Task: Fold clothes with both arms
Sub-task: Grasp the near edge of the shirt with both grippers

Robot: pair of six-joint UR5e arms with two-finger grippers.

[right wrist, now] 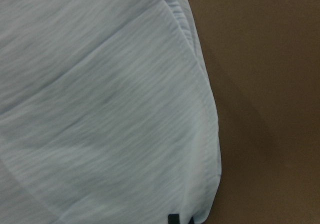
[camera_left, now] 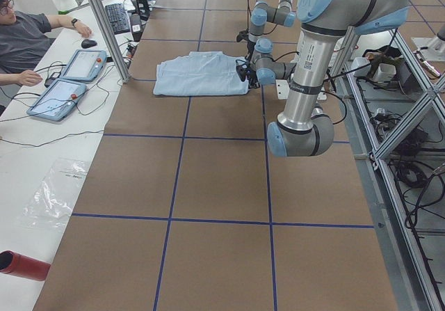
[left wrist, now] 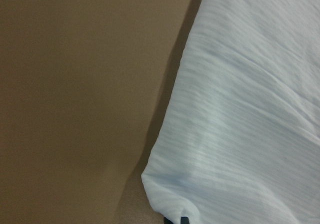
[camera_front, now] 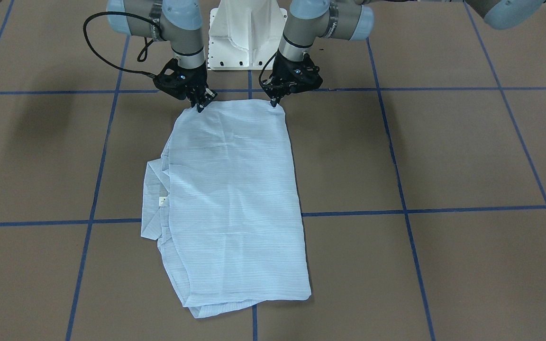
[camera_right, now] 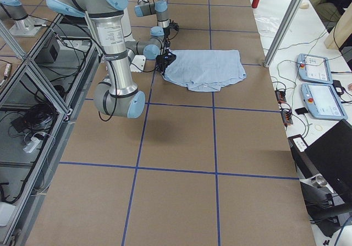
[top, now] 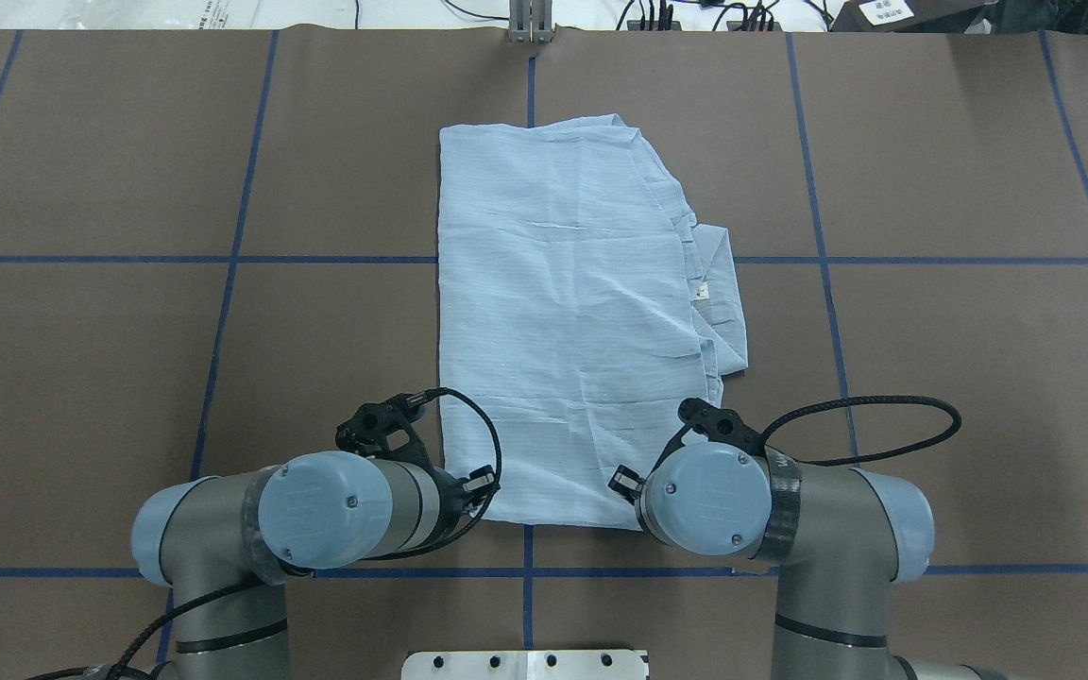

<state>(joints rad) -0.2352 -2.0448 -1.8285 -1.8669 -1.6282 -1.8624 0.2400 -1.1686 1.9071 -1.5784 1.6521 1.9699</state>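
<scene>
Closest in, just ahead of the white base [camera_front: 247,33], the left gripper [camera_front: 276,101] has its fingers pinched together on one near corner of the shirt [camera_front: 235,189]. The right gripper [camera_front: 200,105] is closing on the other near corner. From there the pale blue shirt lies folded into a long strip on the brown table [camera_front: 443,156], running away from the robot. Partway along, on the robot's right, folded layers and a small white tag [camera_front: 162,201] stick out. At the far end a lower layer peeks out.
</scene>
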